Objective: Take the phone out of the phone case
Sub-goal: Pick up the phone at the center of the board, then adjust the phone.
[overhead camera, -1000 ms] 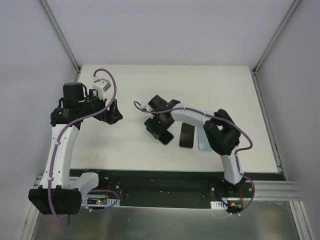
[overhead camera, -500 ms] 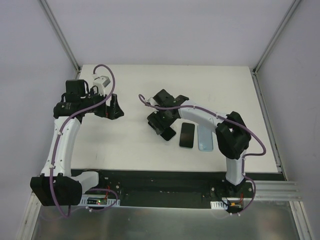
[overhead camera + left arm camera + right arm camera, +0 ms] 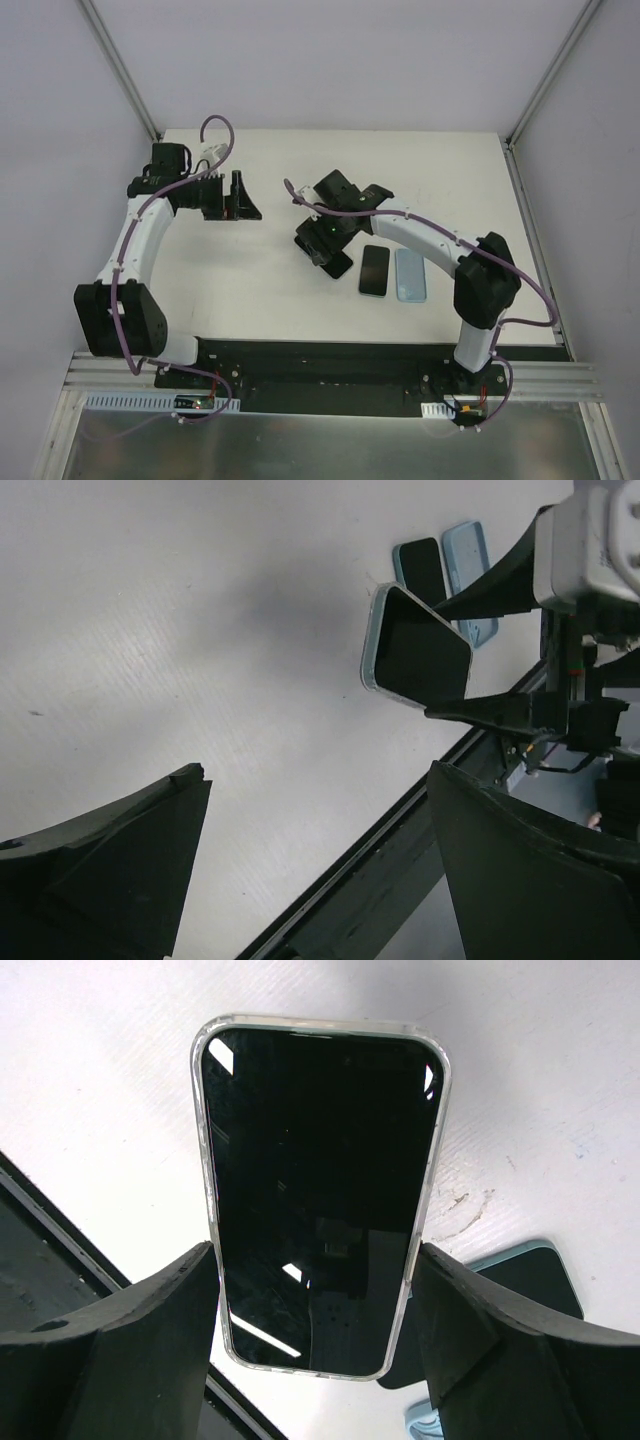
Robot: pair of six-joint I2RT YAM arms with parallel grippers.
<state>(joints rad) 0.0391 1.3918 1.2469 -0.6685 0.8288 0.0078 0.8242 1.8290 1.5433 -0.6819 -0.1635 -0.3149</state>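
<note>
A black-screened phone (image 3: 315,1190) in a clear phone case (image 3: 203,1160) hangs above the table, tilted. My right gripper (image 3: 315,1270) is shut on it, one finger pressing each long edge near its lower end. The top view shows this gripper (image 3: 325,245) at the table's middle, with the phone (image 3: 337,264) sticking out toward the front. My left gripper (image 3: 245,197) hovers open and empty to the phone's left, a gap apart. In the left wrist view its gripper (image 3: 315,780) faces the held phone (image 3: 420,655) from a distance.
A second dark phone with a teal rim (image 3: 374,270) lies flat on the white table (image 3: 250,290). A light blue case (image 3: 410,275) lies right beside it. Both sit just right of the held phone. The table's black front edge (image 3: 330,348) runs below them.
My left arm has swung right and back, bringing its open gripper closer to the held phone. The right gripper has shifted the phone slightly back and turned it.
</note>
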